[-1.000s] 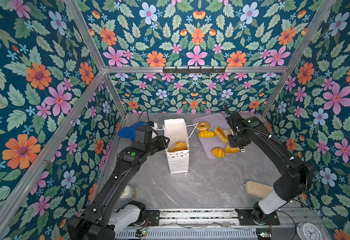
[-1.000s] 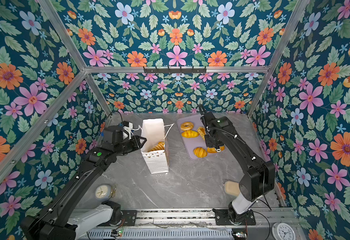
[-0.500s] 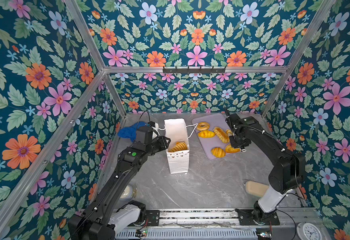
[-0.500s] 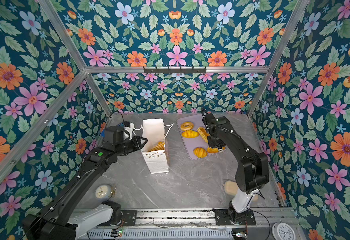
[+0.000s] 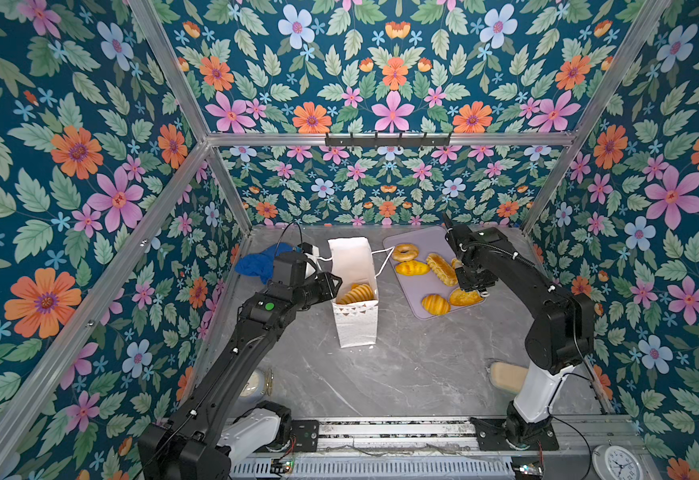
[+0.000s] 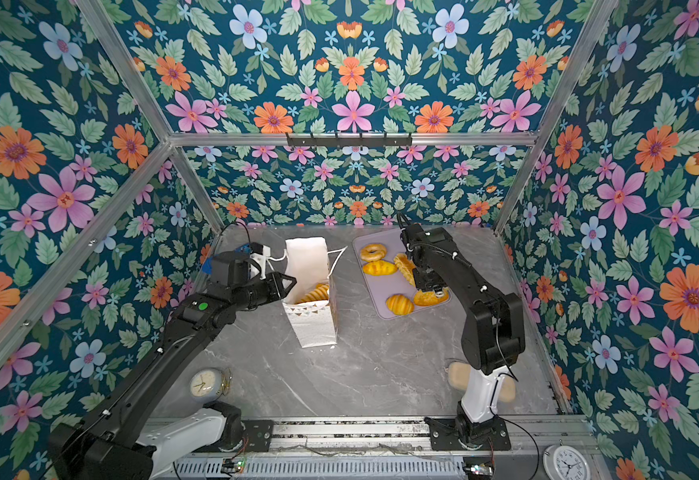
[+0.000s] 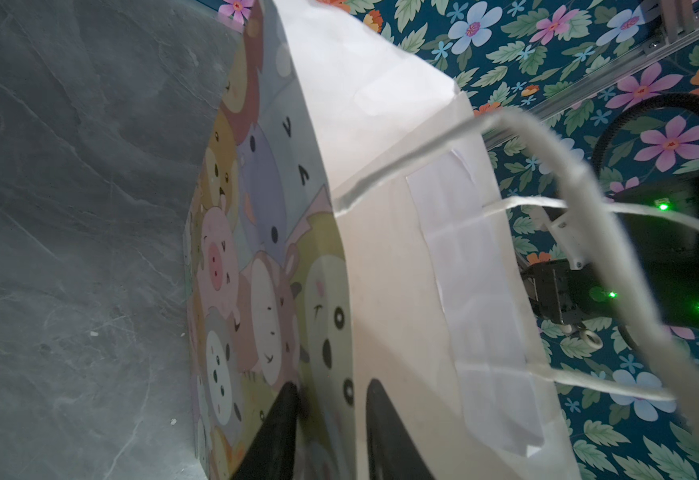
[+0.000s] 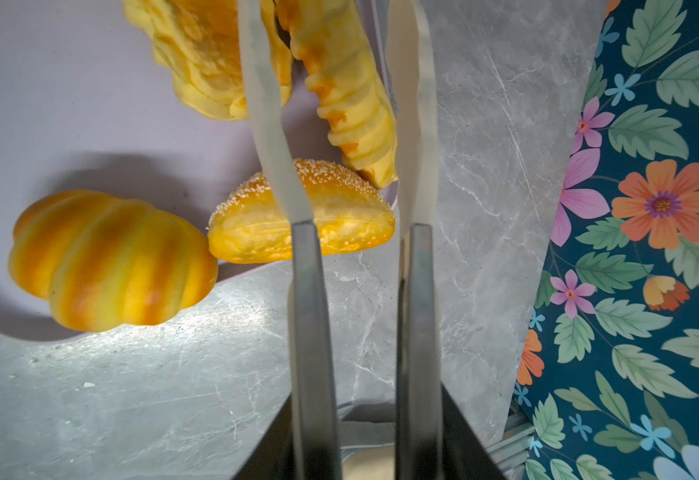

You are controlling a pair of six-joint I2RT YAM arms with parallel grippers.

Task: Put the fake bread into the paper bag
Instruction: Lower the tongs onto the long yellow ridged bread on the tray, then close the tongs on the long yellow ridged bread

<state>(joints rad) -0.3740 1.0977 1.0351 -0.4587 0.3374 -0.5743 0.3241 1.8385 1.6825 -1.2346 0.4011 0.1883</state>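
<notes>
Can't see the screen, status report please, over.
Left gripper part open astride paper bag rim. Right gripper astride ribbed loaf on tray, grip unclear. One croissant bagged. Nothing blocking.

The tall, narrow white paper gift bag (image 5: 354,328) stands upright with its mouth open, just left of a flat lilac tray (image 5: 415,288). A band of triangle bunting runs below its rim, pastel cartoon animals cover one side in the left wrist view, and its white cord handles (image 5: 383,262) droop outward. A ribbed golden croissant (image 5: 356,294) lies inside. On the tray lies glossy fake bread: a ring bagel (image 5: 405,252), an oval yellow bun (image 5: 412,268), a long braided loaf (image 5: 442,270), a striped round bun (image 8: 111,259) just beside a sugar-crusted turnover (image 8: 348,216), and a ridged long pastry (image 8: 348,95) at the tray's right edge.
</notes>
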